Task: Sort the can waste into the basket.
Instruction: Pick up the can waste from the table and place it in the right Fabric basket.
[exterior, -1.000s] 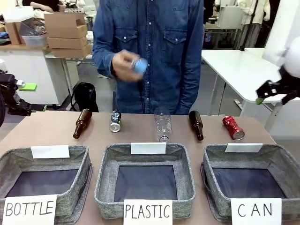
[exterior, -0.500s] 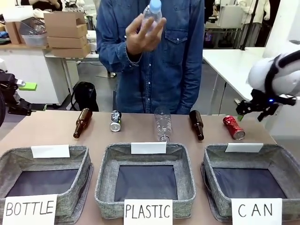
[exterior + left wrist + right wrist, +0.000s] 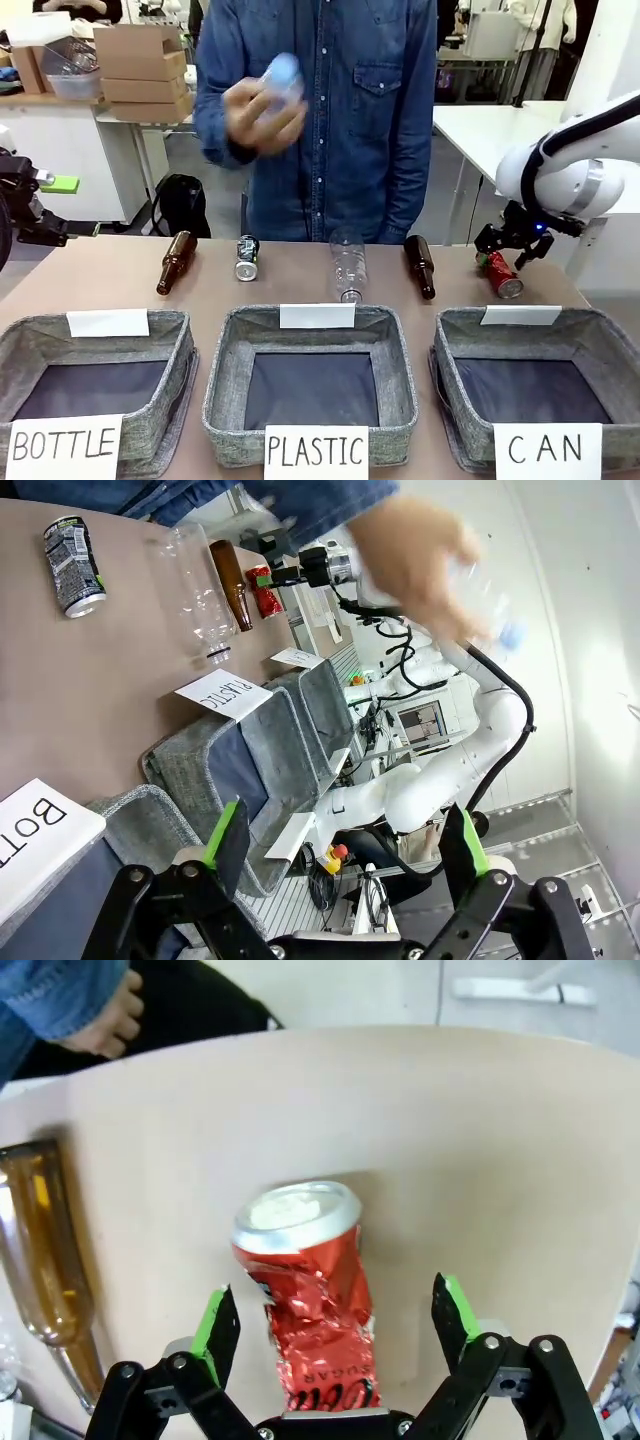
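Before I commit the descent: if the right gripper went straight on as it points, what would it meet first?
Probably the red can, lying on the table framed by the open right gripper; nothing shows in between.

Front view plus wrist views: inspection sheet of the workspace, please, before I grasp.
surface: tan table, no spills seen.
job's things: dented red metal can lying far right; dark silver-ended can lying left of centre; grey woven CAN basket empty.
clutter: two brown glass bottles, clear plastic bottle, lying; BOTTLE basket and PLASTIC basket empty.
grippers: right gripper open, straddling the red can; left gripper open, off the table's left.
cables: nothing seen on the table.
surroundings: person in denim holding a blue-capped plastic bottle aloft.
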Available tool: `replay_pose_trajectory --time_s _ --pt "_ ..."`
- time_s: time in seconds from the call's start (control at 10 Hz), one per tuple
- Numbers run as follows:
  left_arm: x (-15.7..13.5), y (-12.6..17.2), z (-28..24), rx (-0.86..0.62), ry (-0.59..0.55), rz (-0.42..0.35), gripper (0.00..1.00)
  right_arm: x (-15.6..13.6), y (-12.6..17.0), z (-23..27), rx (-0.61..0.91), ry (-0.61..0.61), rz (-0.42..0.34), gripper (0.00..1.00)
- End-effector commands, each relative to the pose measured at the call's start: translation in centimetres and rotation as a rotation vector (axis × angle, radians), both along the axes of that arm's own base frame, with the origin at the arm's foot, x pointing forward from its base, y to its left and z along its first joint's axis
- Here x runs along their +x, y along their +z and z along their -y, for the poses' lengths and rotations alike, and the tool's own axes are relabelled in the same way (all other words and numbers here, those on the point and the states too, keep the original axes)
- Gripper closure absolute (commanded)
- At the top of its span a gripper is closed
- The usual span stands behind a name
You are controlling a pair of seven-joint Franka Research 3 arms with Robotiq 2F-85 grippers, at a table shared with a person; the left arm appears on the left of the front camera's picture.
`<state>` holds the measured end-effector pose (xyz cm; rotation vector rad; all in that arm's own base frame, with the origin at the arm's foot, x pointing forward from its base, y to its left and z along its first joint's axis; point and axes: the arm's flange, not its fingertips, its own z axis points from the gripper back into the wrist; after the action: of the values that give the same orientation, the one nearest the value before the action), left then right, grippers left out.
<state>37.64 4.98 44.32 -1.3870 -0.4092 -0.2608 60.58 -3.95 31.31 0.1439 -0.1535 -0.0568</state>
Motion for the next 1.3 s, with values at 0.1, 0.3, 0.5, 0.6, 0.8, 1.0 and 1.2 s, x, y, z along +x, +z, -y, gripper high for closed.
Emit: replay_pose_trajectory --time_s 0.1,0.3,0.5,0.6,0.8,1.0,1.2 --pt "0.1 0.1 0.1 -0.017 -0.002 0.027 0.00 0.8 -0.2 -0.6 0.010 0.033 -0.015 0.00" --pt "0.1 0.1 0.1 -0.017 -0.002 0.027 0.00 0.9 -0.2 -0.8 -0.001 0.029 -0.015 0.00" --pt "0.1 0.1 0.1 -0.017 -0.002 0.027 0.00 0.9 -0.2 -0.9 -0.023 0.038 -0.011 0.07" --pt "0.1 0.1 0.1 -0.017 -0.002 0.027 0.00 0.9 -0.2 -1.0 -0.033 0.045 -0.016 0.59" --pt "0.1 0.1 0.1 -0.017 -0.002 0.027 0.00 1.1 -0.3 -1.3 -0.072 0.053 -0.028 1.00" --pt "0.1 0.1 0.1 -0.017 -0.002 0.027 0.00 1.1 -0.4 -1.3 -0.080 0.059 -0.030 0.74" --pt "0.1 0.1 0.1 -0.017 -0.002 0.027 0.00 1.2 -0.5 -1.4 -0.030 0.045 -0.052 0.85"
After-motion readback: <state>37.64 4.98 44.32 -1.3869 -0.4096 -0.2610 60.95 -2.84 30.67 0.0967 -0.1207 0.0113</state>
